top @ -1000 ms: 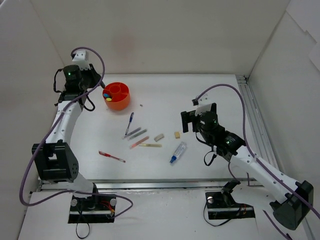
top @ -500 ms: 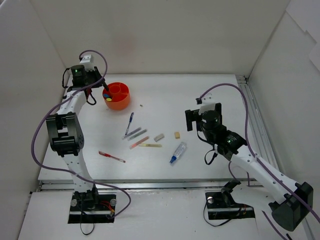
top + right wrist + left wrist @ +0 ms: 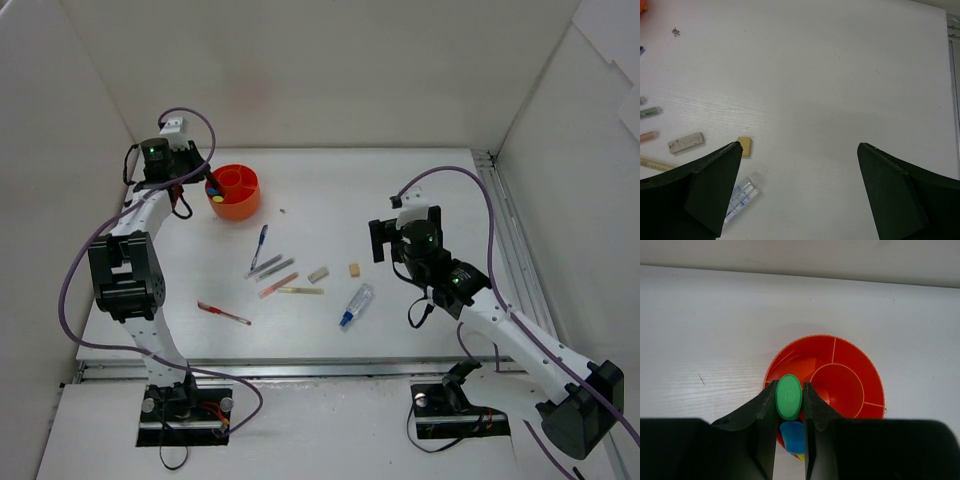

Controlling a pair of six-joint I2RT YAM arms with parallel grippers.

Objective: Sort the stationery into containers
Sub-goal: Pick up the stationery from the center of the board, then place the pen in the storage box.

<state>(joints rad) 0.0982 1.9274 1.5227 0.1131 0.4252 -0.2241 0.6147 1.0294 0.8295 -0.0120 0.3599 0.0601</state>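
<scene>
At the far left of the table (image 3: 420,190): one round orange desk organizer (image 3: 238,197), with a centre well and a ring of compartments around it. Over its left side, the left gripper (image 3: 204,185), fingers drawn nearly together and clamped on one green-capped highlighter (image 3: 789,397), cap end toward the wrist camera. Cannot tell whether its lower end touches the compartment floor. Just beside it, inside the organizer: one blue cap (image 3: 792,436) and one yellow cap (image 3: 801,458). So three highlighters in total, two in the organizer and one in the grip.

Loose in the middle of the table, six pens:
- one blue pen (image 3: 260,241), farthest of the group
- two grey pens (image 3: 268,267), side by side
- one pink pen (image 3: 279,285), and one pale yellow pen (image 3: 301,291) just beside it
- one red pen (image 3: 223,313), apart from the others at the near left

Right of the pens, two erasers: one longer grey-beige eraser (image 3: 318,274) and one small square beige eraser (image 3: 354,269). Nearer than these, one clear blue-capped tube (image 3: 355,305), lying slanted.

To the right of the erasers, the right gripper (image 3: 799,146), fingers spread wide with nothing between them, above bare table.
</scene>
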